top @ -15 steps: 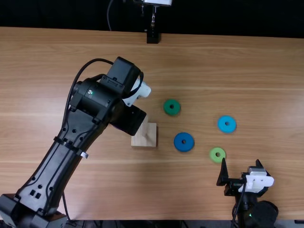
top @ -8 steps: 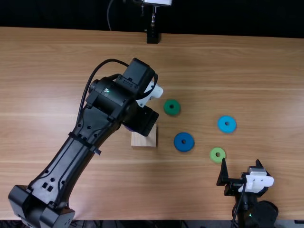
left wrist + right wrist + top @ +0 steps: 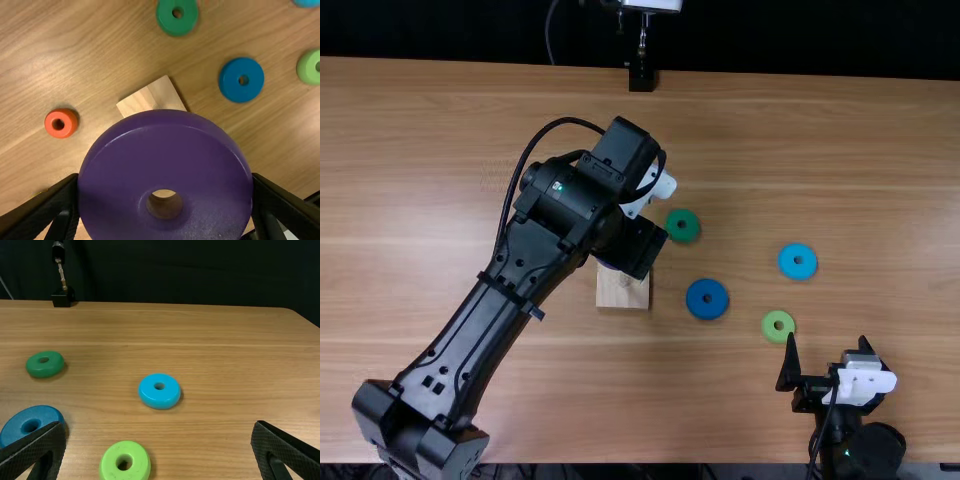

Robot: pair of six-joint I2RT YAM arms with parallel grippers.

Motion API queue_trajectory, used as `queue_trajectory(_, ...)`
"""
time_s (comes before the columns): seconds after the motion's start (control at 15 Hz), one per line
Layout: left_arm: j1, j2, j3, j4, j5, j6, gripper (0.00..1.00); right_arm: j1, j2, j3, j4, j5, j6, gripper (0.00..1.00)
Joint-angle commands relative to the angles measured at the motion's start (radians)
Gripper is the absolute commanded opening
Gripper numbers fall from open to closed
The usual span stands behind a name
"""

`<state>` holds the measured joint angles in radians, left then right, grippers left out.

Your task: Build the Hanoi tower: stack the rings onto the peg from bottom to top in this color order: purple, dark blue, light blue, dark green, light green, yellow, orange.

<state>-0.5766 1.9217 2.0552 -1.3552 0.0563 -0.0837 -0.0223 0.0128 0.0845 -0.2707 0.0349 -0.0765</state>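
Left gripper first, seen from above: it overlaps the far edge of one square wooden base (its fingertips are hidden). Right gripper, of the two, stands spread at the near edge, a fingertip just beside the light green ring. Four rings lie flat on the surface: that one, the dark blue ring, the light blue ring and the dark green ring. A sliver of purple shows by the base.

In the left wrist view, the left gripper grasps the purple ring between two fingers. I count six rings here: the purple one, those same four (light blue cut by the edge), and one orange ring well apart on the surface.

From the right wrist, the right gripper is parted and empty, and four rings lie beyond or between its two fingers.
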Motion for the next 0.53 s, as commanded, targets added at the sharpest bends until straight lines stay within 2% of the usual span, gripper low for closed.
queue_trajectory(0.0,-0.014,0.023,0.033,0.002,0.003,-0.014,0.00,-0.007,-0.013,-0.066,-0.067,0.020,0.001,1.00)
queue_trajectory(0.47,-0.023,0.057,0.033,0.008,0.003,-0.012,0.00,-0.007,-0.013,-0.066,-0.067,0.020,0.001,1.00)
